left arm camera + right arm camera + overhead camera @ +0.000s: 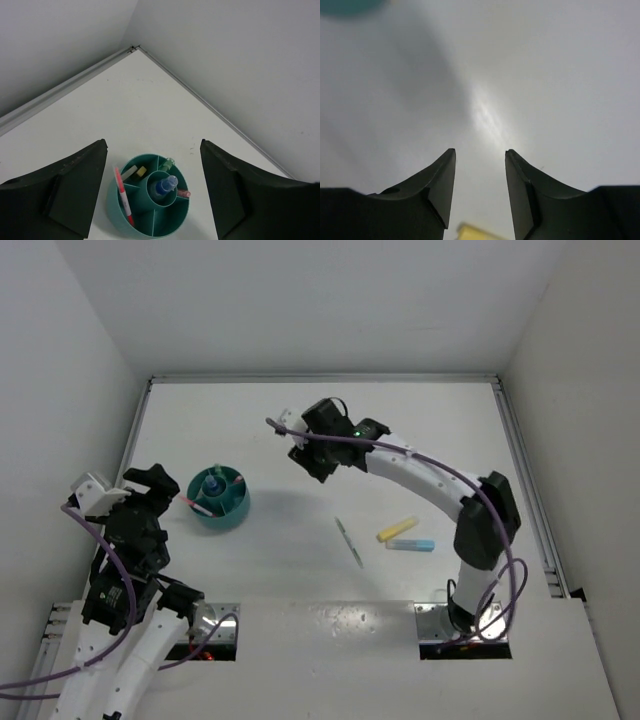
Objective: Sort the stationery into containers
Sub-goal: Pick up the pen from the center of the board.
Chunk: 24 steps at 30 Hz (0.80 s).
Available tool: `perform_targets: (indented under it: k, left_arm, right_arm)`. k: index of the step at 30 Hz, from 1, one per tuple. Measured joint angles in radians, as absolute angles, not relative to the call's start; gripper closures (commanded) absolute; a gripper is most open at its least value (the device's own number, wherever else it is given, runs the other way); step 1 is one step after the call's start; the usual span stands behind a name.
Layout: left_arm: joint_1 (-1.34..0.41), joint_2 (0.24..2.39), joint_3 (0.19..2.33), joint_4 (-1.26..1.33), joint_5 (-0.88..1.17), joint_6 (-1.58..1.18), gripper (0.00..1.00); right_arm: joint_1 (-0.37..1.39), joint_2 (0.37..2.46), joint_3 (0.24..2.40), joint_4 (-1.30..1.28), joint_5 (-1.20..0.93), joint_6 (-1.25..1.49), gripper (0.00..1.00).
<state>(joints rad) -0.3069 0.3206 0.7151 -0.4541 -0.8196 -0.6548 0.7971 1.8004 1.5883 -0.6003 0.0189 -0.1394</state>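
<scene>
Teal organiser (114,209) holds a red pen (123,196) (blue-capped bottle (165,187) centred).

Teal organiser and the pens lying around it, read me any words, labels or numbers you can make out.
No text can be read in any view.
Teal organiser: no label shows.
Blue-capped bottle and red pen: any print is too small to read.
Yellow marker, blue marker, thin pen: too small to read.
</scene>
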Motion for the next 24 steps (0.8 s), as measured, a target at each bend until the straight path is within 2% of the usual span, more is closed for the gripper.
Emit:
perform_targets:
  k: [3, 8, 24]
  left_arm:
    - [-0.307, 0.321, 0.715, -0.454, -0.815, -0.655, 0.19]
    - [-0.307, 0.326, 0.715, -0.454, -0.804, -0.655, 0.19]
    - [-0.307, 0.331, 0.715, -0.454, -0.788, -0.651, 0.19]
  right_arm:
    - [0.765, 1.905, 1.478, -0.699, 0.034, -0.098, 0.47]
    - [0.753, 2.036, 1.382, -0.832, 0.017, -0.032, 0.47]
    - [0.746, 2.034, 1.387, -0.849, -0.113, 0.056, 0.47]
